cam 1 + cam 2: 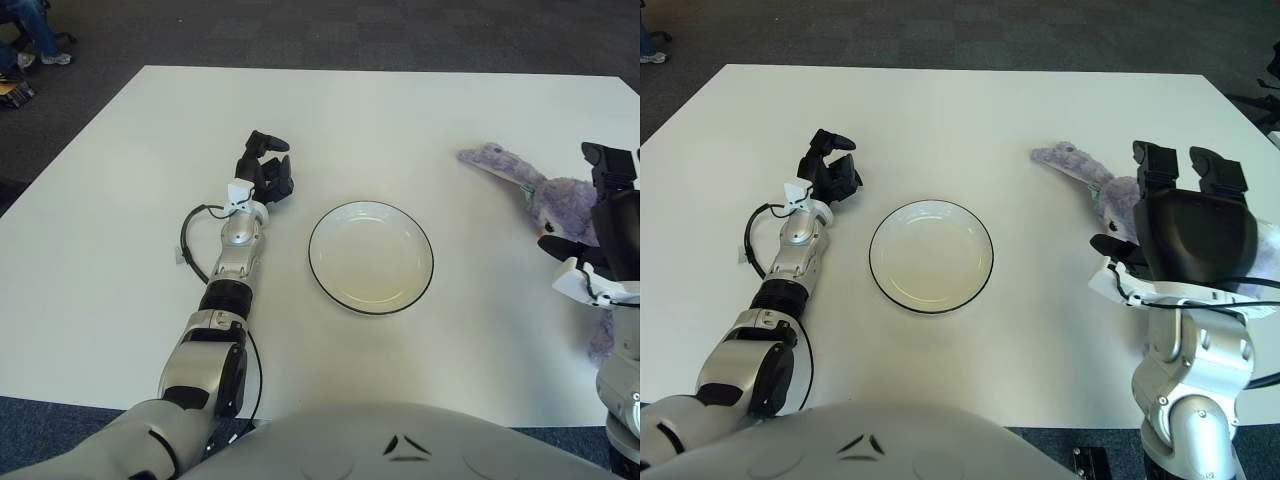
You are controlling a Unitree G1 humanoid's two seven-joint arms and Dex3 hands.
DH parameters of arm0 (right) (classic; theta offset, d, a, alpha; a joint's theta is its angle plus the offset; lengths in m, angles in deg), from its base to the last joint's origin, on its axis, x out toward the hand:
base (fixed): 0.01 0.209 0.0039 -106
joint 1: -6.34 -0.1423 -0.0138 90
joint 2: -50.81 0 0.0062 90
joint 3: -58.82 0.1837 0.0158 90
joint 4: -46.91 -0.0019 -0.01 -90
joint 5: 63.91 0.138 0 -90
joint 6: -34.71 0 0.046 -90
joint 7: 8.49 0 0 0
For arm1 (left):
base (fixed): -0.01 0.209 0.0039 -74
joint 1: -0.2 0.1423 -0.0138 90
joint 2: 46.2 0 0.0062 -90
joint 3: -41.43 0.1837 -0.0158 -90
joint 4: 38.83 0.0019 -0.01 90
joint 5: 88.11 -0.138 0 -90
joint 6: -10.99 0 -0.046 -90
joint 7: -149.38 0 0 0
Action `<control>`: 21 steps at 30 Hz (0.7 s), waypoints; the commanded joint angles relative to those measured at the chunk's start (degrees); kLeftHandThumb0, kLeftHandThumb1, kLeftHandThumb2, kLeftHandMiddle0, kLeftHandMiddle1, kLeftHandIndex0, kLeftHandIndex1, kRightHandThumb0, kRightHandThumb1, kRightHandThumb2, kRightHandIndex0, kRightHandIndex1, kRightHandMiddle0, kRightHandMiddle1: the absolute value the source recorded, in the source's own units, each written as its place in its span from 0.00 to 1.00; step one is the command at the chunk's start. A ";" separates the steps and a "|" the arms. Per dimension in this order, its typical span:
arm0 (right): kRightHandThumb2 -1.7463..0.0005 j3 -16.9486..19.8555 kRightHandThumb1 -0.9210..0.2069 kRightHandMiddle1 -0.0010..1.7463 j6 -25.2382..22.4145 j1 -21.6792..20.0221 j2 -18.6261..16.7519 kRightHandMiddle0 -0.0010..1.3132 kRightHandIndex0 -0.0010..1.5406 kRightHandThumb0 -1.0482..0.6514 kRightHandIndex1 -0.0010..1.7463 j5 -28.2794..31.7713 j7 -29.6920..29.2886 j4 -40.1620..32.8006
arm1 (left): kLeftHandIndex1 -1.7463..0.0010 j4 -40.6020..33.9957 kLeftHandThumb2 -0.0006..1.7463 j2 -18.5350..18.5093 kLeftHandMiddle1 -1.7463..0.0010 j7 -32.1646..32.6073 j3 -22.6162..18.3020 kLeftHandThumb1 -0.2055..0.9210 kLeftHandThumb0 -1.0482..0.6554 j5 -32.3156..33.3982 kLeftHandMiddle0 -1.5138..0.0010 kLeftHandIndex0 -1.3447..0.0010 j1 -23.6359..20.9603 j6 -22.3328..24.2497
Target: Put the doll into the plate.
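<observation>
My right hand (pixel 1185 215) hovers right of the plate (pixel 931 256), fingers spread; my left hand (pixel 828 167) sits curled left of it.

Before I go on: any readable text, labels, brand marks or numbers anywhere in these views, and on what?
None readable.
Plate: plain, only a dark rim line.
Purple plush doll: a small greenish tag at its neck, too small to read.
Left hand and right hand: no legible markings.
Robot torso: a small dark mark at the bottom edge, not lettering.
</observation>
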 commanded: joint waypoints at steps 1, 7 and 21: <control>0.64 2.42 0.15 0.17 0.71 -0.69 -0.03 0.00 0.02 0.17 0.11 -2.19 4.79 -3.99 | 0.00 1.46 0.50 0.35 0.00 0.12 0.16 0.78 0.39 -0.59 0.40 0.74 3.27 0.50; 0.53 3.86 0.04 0.15 5.20 -1.45 0.35 0.00 0.05 0.06 0.10 3.19 -4.13 -1.66 | 0.00 0.84 0.50 0.43 0.00 0.43 0.30 0.78 0.39 -0.83 0.41 0.74 3.63 0.74; 0.47 5.26 0.00 0.16 1.49 -5.14 -2.10 0.00 0.28 0.00 0.81 3.25 14.84 -3.82 | 0.00 0.93 0.50 0.20 0.00 0.14 0.23 0.78 0.39 -0.84 0.41 0.74 3.66 0.29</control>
